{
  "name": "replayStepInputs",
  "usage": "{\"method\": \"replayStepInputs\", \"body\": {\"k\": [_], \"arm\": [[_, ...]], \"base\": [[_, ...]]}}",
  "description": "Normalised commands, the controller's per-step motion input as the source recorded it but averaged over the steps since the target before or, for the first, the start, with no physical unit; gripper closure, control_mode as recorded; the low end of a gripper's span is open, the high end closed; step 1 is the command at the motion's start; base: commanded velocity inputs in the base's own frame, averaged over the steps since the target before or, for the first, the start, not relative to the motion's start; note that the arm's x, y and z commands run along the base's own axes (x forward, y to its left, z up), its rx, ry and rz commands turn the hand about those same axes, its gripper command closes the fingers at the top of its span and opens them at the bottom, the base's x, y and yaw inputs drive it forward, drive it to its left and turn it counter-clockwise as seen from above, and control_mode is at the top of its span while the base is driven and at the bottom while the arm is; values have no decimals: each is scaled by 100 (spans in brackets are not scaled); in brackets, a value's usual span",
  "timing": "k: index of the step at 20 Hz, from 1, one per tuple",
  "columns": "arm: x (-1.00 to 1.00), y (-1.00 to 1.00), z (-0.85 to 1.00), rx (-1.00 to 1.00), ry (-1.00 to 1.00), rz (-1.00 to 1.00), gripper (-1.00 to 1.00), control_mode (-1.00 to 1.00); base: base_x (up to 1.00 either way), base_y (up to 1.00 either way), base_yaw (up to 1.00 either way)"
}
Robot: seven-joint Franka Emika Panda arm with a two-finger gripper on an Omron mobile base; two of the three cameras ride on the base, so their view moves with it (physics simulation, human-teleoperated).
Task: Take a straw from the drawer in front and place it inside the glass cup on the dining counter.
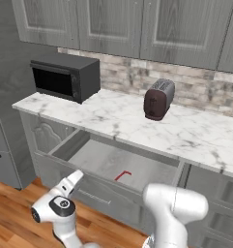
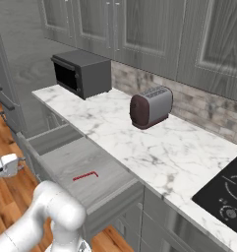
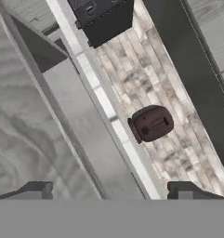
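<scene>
Straw (image 1: 123, 175) lies flat on the floor of the pulled-out drawer (image 1: 152, 170), long axis roughly perpendicular to the drawer front. Gripper (image 3: 108, 191), fingers spread and empty, sits outside the drawer front; the straw lies beyond it, toward the toaster (image 1: 159, 99).

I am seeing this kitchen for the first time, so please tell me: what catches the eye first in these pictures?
The open drawer under the marble worktop stands out, with a thin red straw lying on its grey floor. On the worktop a dark toaster stands near the brick wall, and a black microwave sits at the left end. The gripper is open, its dark fingertips wide apart.
</scene>
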Motion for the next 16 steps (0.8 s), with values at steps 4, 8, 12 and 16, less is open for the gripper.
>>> {"method": "replayStepInputs", "body": {"k": [4,8,12,16], "arm": [[-11,0,100,29,-8,0,-100,-100],[-23,0,100,37,1,0,-100,-100],[-25,0,100,37,8,0,-100,-100],[-9,-41,100,36,15,-8,-100,-100]], "base": [[0,0,0],[0,0,0],[0,0,0],[0,0,0]]}}
